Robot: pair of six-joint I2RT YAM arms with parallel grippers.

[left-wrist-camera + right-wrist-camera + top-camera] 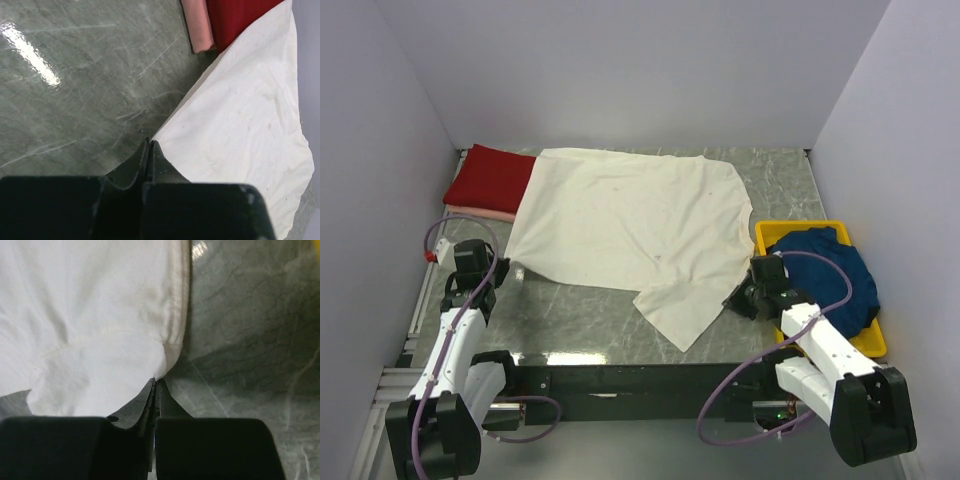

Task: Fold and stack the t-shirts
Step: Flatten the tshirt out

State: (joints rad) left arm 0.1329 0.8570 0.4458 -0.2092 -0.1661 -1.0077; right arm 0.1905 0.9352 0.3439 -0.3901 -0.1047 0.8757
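- The cream t-shirt (620,225) lies spread flat over the middle of the table (570,315), one flap trailing toward 5 o'clock.
- The left pincer (150,145) is pressed shut, its tips meeting the shirt's corner at 8 o'clock. It looks to be pinching the hem there.
- The right pincer (155,382) is likewise clamped narrow on a bunched edge at the shirt's 4 o'clock side.
- At 10 o'clock on the table, the dark red t-shirt (490,178) sits folded on the pink t-shirt (480,212), with the cream cloth overlapping their edge.
- The navy t-shirt (835,270) is heaped in the yellow bin (868,340) at 4 o'clock.
- Step in hand, as I judge it: still spreading and straightening the cream shirt, both grips set.
- The next move calls for pulling the held edges a little outward, smoothing the cloth flat near the front edge of the table, then letting go.
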